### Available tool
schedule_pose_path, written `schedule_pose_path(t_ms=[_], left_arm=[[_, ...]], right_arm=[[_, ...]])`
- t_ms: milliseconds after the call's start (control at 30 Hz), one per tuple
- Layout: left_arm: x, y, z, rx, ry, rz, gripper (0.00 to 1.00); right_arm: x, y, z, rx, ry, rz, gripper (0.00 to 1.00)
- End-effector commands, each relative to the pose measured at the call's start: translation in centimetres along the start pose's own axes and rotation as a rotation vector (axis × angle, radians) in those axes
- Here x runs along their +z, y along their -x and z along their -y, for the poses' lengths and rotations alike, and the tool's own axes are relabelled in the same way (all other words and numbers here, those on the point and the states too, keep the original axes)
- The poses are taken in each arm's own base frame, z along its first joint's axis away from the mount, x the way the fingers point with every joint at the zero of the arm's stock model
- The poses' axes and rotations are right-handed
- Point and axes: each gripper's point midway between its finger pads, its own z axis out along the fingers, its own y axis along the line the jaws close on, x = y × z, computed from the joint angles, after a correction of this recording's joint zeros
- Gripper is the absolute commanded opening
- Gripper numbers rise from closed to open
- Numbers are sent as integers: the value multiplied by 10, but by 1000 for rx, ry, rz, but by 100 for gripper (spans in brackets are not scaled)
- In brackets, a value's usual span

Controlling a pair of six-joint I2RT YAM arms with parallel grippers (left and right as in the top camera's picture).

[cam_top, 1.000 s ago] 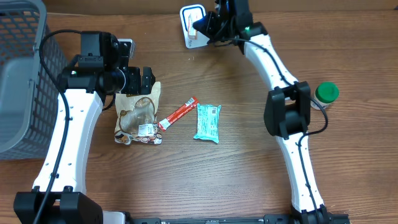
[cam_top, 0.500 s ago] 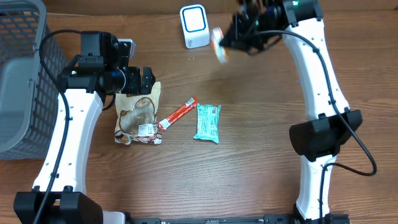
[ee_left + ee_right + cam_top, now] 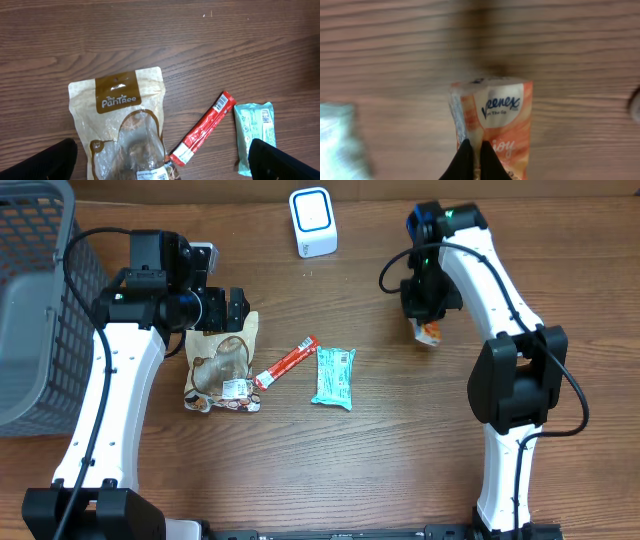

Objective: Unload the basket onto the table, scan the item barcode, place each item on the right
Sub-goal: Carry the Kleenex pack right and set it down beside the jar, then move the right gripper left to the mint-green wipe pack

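My right gripper (image 3: pixel 424 318) is shut on the seam of an orange Kleenex tissue pack (image 3: pixel 429 333), low over the table to the right of centre. In the right wrist view the black fingertips (image 3: pixel 465 159) pinch the edge of the pack (image 3: pixel 506 117). The white barcode scanner (image 3: pixel 313 222) stands at the back edge, well left of the pack. My left gripper (image 3: pixel 236 309) hangs open above a brown snack pouch (image 3: pixel 222 365), with nothing between its fingers. The left wrist view shows the pouch (image 3: pixel 120 107) below the wide-open gripper (image 3: pixel 162 167).
A red stick packet (image 3: pixel 287 361) and a teal wrapped bar (image 3: pixel 334 377) lie mid-table beside the pouch. Both also show in the left wrist view, the red stick packet (image 3: pixel 205 128) and the teal bar (image 3: pixel 255 134). A grey basket (image 3: pixel 35 300) fills the far left.
My right arm has swung away from the scanner, rightward and down, carrying the tissue pack with it. The left arm has not moved.
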Motion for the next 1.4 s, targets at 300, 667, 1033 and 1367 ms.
schedule_pose_path(t_ms=[300,667,1033,1367], left_arm=[[1,3,1,-10,-8,3,100],[1,3,1,-10,-8,3,100],[1,3,1,-10,-8,3,100],[1,3,1,-10,-8,3,100]], right_arm=[[44,7,43,166,-147,26,64],[-4,-1,-31,72,16,82,72],[55,-1,-26,82,-8,81,77],[56,-6,39,254,47,36,74]])
